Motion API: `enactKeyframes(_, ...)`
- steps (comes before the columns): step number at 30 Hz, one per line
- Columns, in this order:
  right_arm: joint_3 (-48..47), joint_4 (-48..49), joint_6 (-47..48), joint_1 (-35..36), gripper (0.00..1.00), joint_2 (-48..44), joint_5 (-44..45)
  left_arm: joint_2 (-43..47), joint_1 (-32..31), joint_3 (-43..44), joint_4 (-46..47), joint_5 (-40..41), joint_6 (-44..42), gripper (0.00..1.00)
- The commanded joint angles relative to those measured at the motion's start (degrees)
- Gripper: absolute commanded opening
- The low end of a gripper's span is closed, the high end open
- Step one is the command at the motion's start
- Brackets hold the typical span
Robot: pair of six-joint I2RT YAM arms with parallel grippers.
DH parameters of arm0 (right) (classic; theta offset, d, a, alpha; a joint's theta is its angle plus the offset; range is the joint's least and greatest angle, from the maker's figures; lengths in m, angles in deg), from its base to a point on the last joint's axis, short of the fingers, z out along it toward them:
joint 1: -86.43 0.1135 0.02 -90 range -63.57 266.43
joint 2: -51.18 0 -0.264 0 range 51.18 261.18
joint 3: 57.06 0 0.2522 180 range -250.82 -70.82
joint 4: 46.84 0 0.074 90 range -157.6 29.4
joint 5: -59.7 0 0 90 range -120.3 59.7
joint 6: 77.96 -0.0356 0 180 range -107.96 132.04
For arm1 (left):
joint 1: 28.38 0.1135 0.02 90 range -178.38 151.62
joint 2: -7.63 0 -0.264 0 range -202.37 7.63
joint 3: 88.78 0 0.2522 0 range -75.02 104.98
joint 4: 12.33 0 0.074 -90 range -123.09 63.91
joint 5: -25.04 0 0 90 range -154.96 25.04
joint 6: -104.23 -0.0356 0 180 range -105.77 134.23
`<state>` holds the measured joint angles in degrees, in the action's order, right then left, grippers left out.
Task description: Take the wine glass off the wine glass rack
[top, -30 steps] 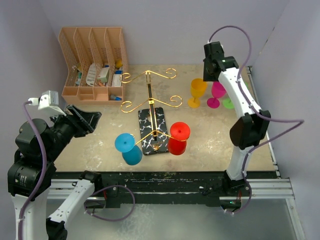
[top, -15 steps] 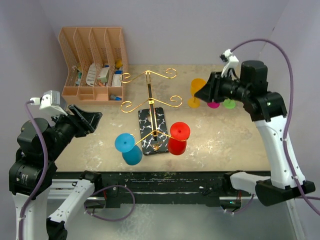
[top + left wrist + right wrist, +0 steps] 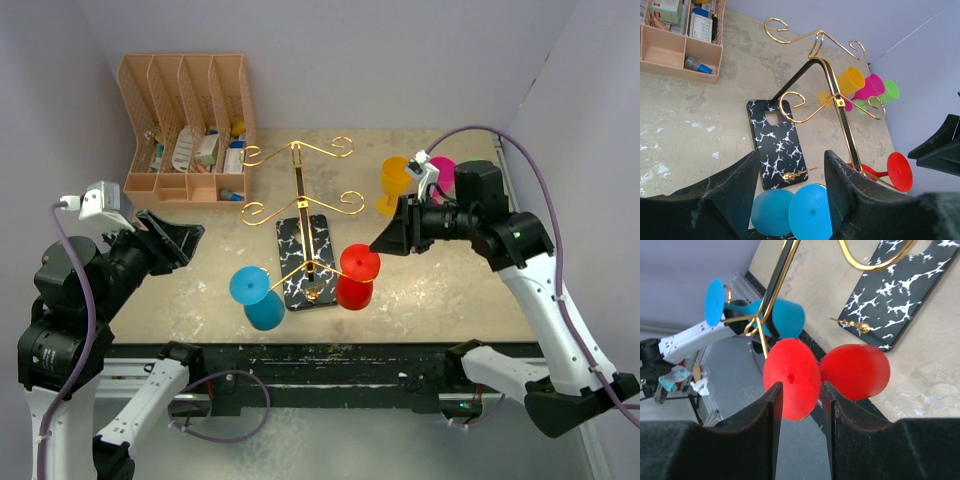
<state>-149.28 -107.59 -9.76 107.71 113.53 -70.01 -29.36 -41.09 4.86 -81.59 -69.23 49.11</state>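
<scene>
Gold wire rack (image 3: pixel 320 238), black marble base, upright mid-table. Red glass (image 3: pixel 357 278), blue glass (image 3: pixel 256 297) hang inverted from lowest arms, opposite sides.

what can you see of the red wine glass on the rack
The red wine glass looks like opaque matte plastic: a round foot, short stem and rounded bowl. It hangs upside down from a lower arm of the gold rack, on the right side, opposite a blue glass. The right gripper is open beside its foot, apparently not touching.
</scene>
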Motion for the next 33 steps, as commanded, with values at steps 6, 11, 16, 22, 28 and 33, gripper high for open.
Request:
enactKeyframes(6,1.92,-1.32,-0.73,3.24,0.38,-3.0,0.11,0.16,0.14,-0.25,0.35,0.23,-0.49,0.58)
enactKeyframes(11,0.37,-2.87,0.23,3.24,0.37,-2.36,4.44,0.26,0.14,-0.17,0.16,0.4,-0.43,0.58)
enactKeyframes(16,-1.95,-3.79,0.2,3.24,0.36,-1.92,9.45,0.43,0.14,0.0,-0.37,0.96,-0.66,0.58)
enactKeyframes(22,-2.14,-4.08,0.44,3.24,0.35,-1.78,10.04,0.43,0.14,-0.39,-0.55,1.28,-0.77,0.58)
enactKeyframes(28,-1.93,-4.63,0.79,3.24,0.35,-1.87,9.83,0.57,0.14,-1.18,-0.31,1.42,-0.8,0.58)
enactKeyframes(33,-1.12,-5.09,1.54,3.33,0.34,-1.87,7.07,0.79,0.14,-1.77,-0.39,1.63,-0.78,0.58)
